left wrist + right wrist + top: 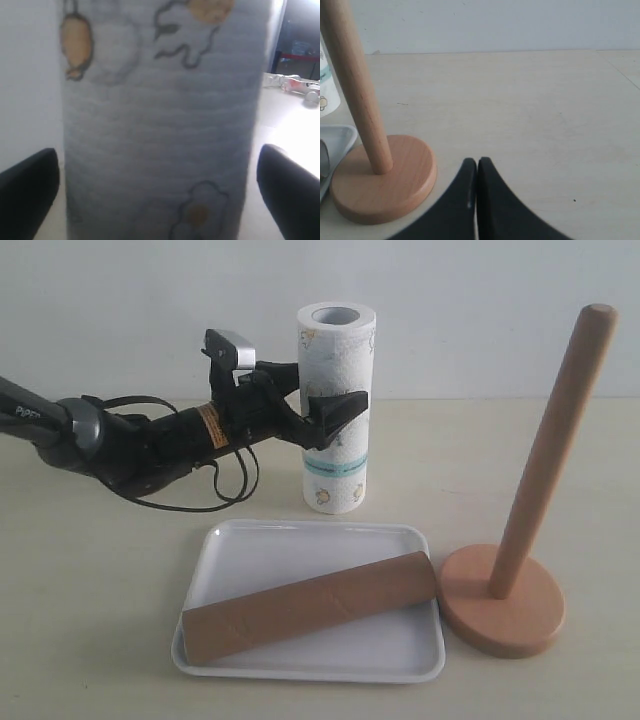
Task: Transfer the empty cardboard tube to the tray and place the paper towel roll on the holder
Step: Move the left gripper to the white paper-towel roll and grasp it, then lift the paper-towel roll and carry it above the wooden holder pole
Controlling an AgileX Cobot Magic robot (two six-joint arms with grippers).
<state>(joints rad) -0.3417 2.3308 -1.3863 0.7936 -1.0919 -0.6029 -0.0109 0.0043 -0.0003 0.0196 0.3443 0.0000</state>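
Black arm (120,440) reaches in from the left over the pale worktop (100,590). It carries white lettering that reads "PiPER" and, nearer the wrist, a small orange label whose print is too small to make out. The left tool (330,390) is spread wide around the paper towel roll (340,470), which stands upright on the worktop behind the tray. One finger is in front of the roll and the other at its far side. In the left wrist view both fingers (30,190) flank the roll just beside its sides, and I cannot tell whether they touch it. The roll is printed with small yellow cartoon figures and a teal band near its foot; the writing on the band is not legible.

Next, the white tray (300,535) lies at the front. The empty cardboard tube (310,605) lies in it, slanting from the near left corner up toward the right rim.

Just beside the tray's right edge stands the wooden holder (545,460), its pole bare.

The right tool (477,170) shows only in its own wrist view. Its two dark fingers are pressed together with nothing between them, over the worktop near the holder's round base.
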